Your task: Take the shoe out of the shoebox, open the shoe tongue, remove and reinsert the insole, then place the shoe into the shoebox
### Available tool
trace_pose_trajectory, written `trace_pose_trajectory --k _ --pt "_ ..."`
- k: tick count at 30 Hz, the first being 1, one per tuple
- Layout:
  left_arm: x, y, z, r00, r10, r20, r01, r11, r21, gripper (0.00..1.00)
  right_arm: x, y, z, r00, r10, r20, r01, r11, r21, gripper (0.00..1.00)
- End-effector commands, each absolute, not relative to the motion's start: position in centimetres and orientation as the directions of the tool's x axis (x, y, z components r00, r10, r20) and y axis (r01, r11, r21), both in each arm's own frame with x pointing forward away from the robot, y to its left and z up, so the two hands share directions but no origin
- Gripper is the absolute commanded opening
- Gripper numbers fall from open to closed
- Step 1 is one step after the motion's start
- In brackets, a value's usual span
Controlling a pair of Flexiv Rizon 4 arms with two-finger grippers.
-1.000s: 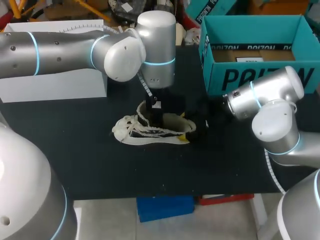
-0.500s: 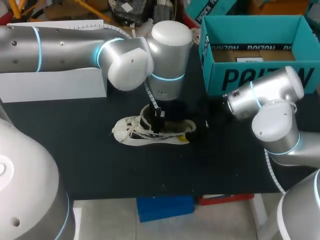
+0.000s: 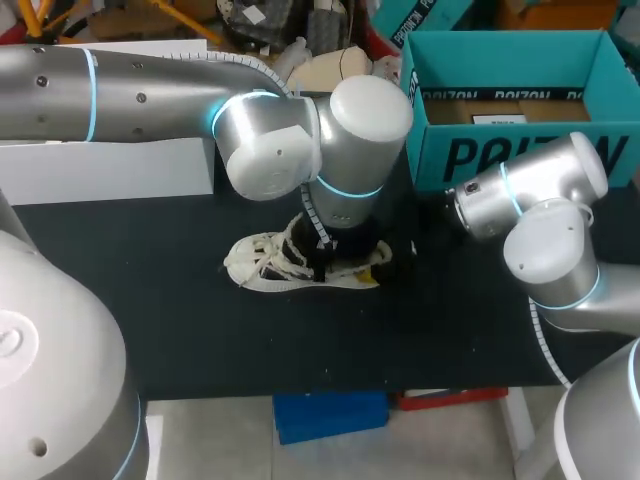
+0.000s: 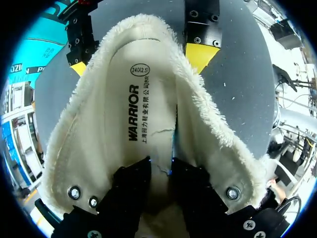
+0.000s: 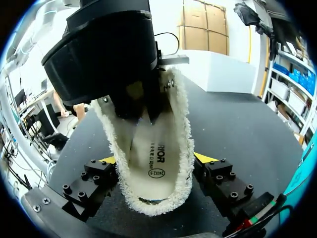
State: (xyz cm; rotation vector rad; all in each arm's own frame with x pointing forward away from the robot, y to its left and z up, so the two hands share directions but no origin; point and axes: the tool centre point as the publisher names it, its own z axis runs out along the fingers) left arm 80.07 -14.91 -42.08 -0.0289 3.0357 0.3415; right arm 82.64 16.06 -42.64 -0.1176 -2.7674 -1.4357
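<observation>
Shoe (image 3: 262, 270), fleece-lined: heel clamped by right end effector (image 5: 154, 161); left end effector (image 4: 161, 176) inside, over insole (image 4: 143, 109), grip state cannot be told.

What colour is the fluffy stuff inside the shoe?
Creamy white; the fluffy lining shows best in the left wrist view.

Bright room light gleams on my left arm (image 3: 150, 95), the black desk (image 3: 180, 330) reads dark, and both wrist views bulge at the edges.

A dark, matte worktop (image 3: 180, 330) spread flat on all sides of the left pincer (image 4: 159, 171) — evenly lit. A white block (image 3: 110, 170) stood on it, well apart from that pincer.
</observation>
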Motion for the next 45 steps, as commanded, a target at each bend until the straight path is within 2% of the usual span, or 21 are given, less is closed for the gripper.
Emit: trace_pose_trajectory --k 1,4,6,9,12,16,20,21,23,31,32,33,39,45 --pt "79.1 -14.8 -43.7 -0.985 -0.02 -0.171 -0.06 0.97 0.234 0.24 82.8 16.0 -42.7 -0.997 0.059 0.056 0.08 0.577 0.813 0.0" --pt "79.3 -14.7 -43.9 -0.97 -0.035 -0.24 -0.096 0.964 0.246 0.2 82.8 16.0 -42.7 -0.997 0.059 0.056 0.08 0.577 0.813 0.0" --pt "79.7 -14.5 -43.8 -0.958 -0.046 -0.283 -0.118 0.963 0.243 0.23 82.8 16.0 -42.7 -0.997 0.059 0.056 0.08 0.577 0.813 0.0" --pt "80.2 -14.4 -43.6 -0.939 -0.056 -0.34 -0.142 0.962 0.234 0.22 82.8 16.0 -42.7 -0.997 0.059 0.056 0.08 0.577 0.813 0.0" --pt "80.9 -14.0 -43.6 -0.923 -0.078 -0.376 -0.168 0.962 0.214 0.15 82.8 16.0 -42.7 -0.997 0.059 0.056 0.08 0.577 0.813 0.0" --pt "81.9 -13.7 -43.1 -0.899 -0.116 -0.422 -0.204 0.964 0.171 0.1 82.8 16.0 -42.7 -0.997 0.059 0.056 0.08 0.577 0.813 0.0" --pt "82.8 -13.5 -42.1 -0.881 -0.149 -0.449 -0.221 0.969 0.112 0.12 82.8 16.0 -42.7 -0.997 0.059 0.056 0.08 0.577 0.813 0.0" --pt "82.9 -13.5 -41.9 -0.877 -0.153 -0.456 -0.221 0.97 0.101 0.15 82.8 16.0 -42.7 -0.997 0.059 0.056 0.08 0.577 0.813 0.0" --pt "83.3 -13.7 -42.0 -0.875 -0.153 -0.458 -0.218 0.972 0.092 0.19 82.8 16.0 -42.7 -0.997 0.059 0.056 0.08 0.577 0.813 0.0" --pt "83.4 -13.9 -43.5 -0.905 -0.158 -0.395 -0.199 0.978 0.066 0.16 82.8 16.0 -42.7 -0.997 0.059 0.056 0.08 0.577 0.813 0.0" --pt "83.4 -14.0 -43.7 -0.907 -0.152 -0.392 -0.196 0.978 0.074 0.11 82.8 16.0 -42.7 -0.997 0.059 0.056 0.08 0.577 0.813 0.0" --pt "83.2 -14.1 -44.2 -0.917 -0.137 -0.375 -0.18 0.98 0.082 0.0 82.8 16.0 -42.7 -0.997 0.059 0.056 0.08 0.577 0.813 0.0" --pt "82.7 -14.4 -44.6 -0.927 -0.115 -0.356 -0.16 0.982 0.099 0.0 82.8 16.0 -42.7 -0.997 0.059 0.056 0.08 0.577 0.813 0.0" --pt "82.1 -14.6 -42.5 -0.955 -0.039 -0.294 -0.063 0.995 0.072 0.0 82.8 16.0 -42.7 -0.997 0.059 0.056 0.08 0.577 0.813 0.0"
